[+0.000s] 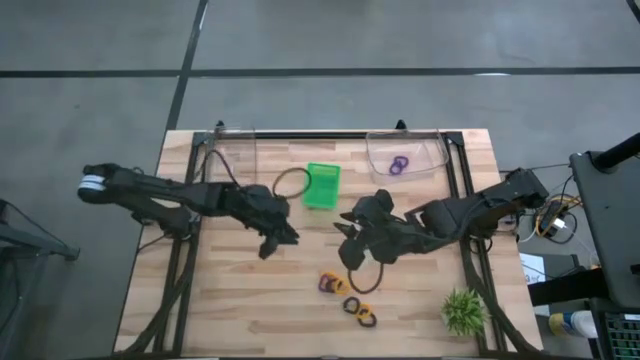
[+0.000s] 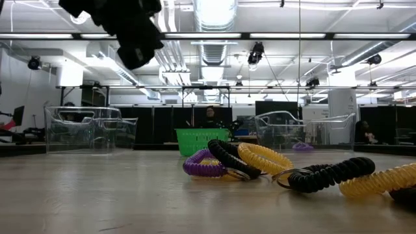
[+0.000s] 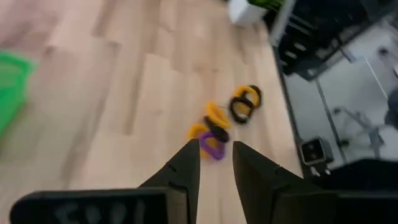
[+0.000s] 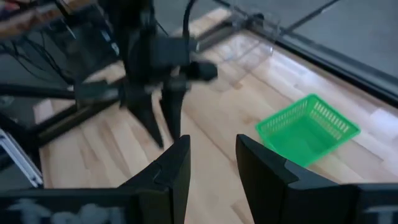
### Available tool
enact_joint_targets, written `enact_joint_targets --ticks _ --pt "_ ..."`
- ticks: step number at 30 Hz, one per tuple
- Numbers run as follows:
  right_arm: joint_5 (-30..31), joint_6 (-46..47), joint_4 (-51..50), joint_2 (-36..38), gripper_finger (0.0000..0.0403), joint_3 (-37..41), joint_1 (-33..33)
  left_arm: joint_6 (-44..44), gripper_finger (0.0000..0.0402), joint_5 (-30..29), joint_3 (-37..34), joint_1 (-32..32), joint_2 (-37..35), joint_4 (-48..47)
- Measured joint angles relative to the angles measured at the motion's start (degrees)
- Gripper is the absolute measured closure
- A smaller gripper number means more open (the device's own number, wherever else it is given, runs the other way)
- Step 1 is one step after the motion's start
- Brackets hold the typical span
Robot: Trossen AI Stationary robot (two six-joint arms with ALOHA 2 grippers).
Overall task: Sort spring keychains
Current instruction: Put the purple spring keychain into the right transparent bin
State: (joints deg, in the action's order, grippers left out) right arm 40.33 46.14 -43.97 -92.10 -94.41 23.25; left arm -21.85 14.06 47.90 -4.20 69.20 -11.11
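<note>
Several coiled spring keychains in purple, orange-yellow and black lie in two small heaps on the table, one (image 1: 333, 284) near the middle and one (image 1: 360, 312) nearer the front edge. They also show in the low view (image 2: 227, 161) and the left wrist view (image 3: 214, 134). Two purple keychains (image 1: 399, 165) lie in the clear bin (image 1: 405, 155) at the far right. My left gripper (image 1: 280, 240) is open and empty above the table, left of the heaps (image 3: 216, 163). My right gripper (image 1: 345, 238) is open and empty just beyond the heaps (image 4: 211, 155).
A green basket (image 1: 322, 185) stands at the far middle, with a loop of my left arm's cable beside it. A second clear bin (image 1: 232, 155) stands at the far left. A spiky green plant (image 1: 463, 310) stands at the near right. The two grippers face each other closely.
</note>
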Motion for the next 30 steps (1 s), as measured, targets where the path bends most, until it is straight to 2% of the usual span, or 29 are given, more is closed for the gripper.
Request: enact_joint_targets --ticks 7,14,30 --pt "4.7 -0.7 1.5 1.7 0.0282 0.0 2.5 4.7 0.0314 -0.1 5.2 -3.8 10.1 0.3" --pt "4.9 -1.3 1.2 2.3 0.0282 0.0 4.3 11.2 0.0314 -2.0 9.8 -6.4 19.2 0.7" --pt "6.2 -3.3 1.3 2.9 0.0282 0.0 4.4 15.0 0.0314 -7.4 15.8 -9.9 32.0 0.1"
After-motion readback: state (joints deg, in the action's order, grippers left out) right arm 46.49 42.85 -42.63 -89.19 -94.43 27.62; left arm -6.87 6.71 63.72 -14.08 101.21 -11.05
